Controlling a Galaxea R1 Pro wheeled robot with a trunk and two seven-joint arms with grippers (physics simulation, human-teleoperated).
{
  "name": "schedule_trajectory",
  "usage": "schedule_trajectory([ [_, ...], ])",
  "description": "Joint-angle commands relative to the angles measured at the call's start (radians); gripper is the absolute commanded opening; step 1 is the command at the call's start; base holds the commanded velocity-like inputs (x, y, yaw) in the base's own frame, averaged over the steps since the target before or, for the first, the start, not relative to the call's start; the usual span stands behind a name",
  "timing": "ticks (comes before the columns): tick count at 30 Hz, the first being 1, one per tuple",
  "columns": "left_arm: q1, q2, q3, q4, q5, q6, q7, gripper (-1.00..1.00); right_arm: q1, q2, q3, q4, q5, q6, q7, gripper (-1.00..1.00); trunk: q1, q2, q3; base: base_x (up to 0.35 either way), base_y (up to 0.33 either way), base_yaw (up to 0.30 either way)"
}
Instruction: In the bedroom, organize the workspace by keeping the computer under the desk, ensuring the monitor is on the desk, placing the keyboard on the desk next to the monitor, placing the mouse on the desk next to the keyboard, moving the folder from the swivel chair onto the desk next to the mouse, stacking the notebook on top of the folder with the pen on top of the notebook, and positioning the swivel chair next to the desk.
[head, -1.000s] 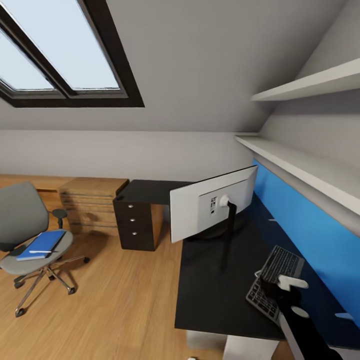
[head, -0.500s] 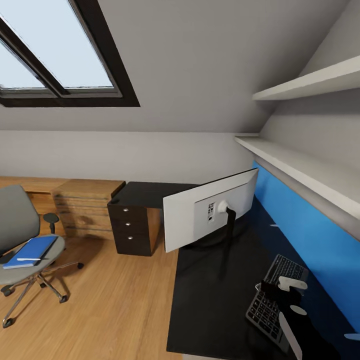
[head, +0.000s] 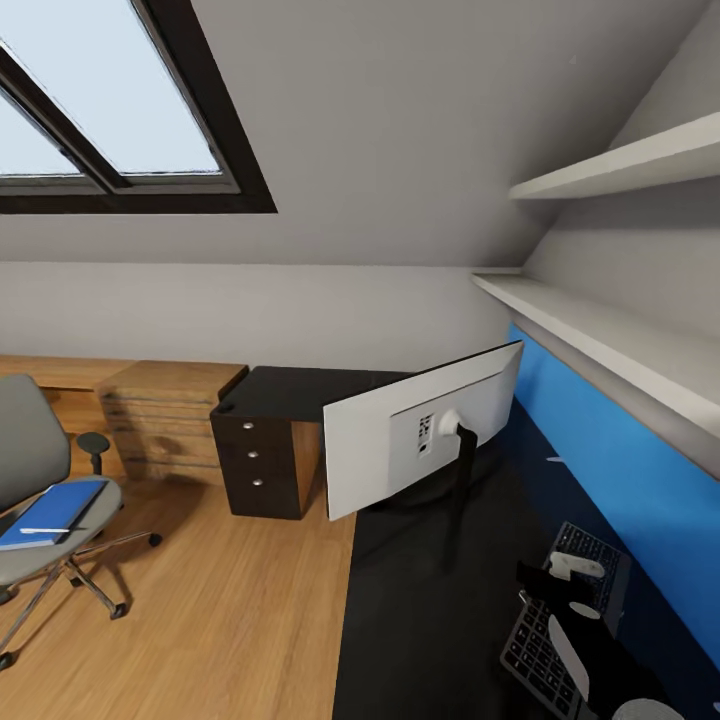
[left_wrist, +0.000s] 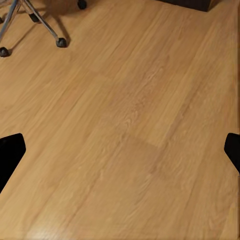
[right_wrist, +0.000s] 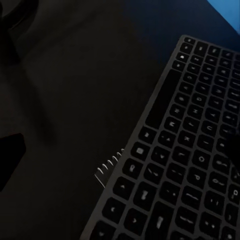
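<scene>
Hovering over the keyboard (head: 570, 620) at the lower right of the head view, the right hand (head: 568, 580) shows fingers spread, gripping nothing. The monitor (head: 420, 430) stands mid-counter (head: 420, 580). The folder (head: 50, 510) lies on the swivel chair (head: 40, 500), far left. The left hand (left_wrist: 120, 150), fingers apart and empty, faces the floor (left_wrist: 125, 125).

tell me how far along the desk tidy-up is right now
Done: the monitor stands on the desk, and the keyboard lies on it near the blue back panel. In hand: the right gripper hovers over the keyboard, grip unclear. Left: the folder sits on the swivel chair, a pen on top, away from the desk. Mouse, notebook and computer can't be judged.
</scene>
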Motion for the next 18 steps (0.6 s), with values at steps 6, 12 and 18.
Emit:
schedule_trajectory([
  [6, 0.007, 0.032, -0.007, -0.145, 0.034, -0.006, 0.005, 1.00, -0.040, -0.001, 0.002, 0.084, -0.007, -0.038, -0.004, 1.00, 0.001, -0.002, -0.002, 0.003, 0.000, 0.000],
  [12, 0.044, 0.085, -0.007, -0.288, 0.166, 0.038, 0.007, 1.00, -0.072, -0.016, 0.002, 0.154, -0.008, -0.044, -0.005, 1.00, 0.012, -0.023, -0.011, 0.000, 0.000, 0.000],
  [18, 0.050, 0.106, -0.007, -0.323, 0.184, 0.090, 0.005, 1.00, -0.086, -0.026, 0.002, 0.181, -0.009, -0.044, -0.006, 1.00, 0.035, -0.065, -0.030, 0.000, 0.000, 0.000],
])
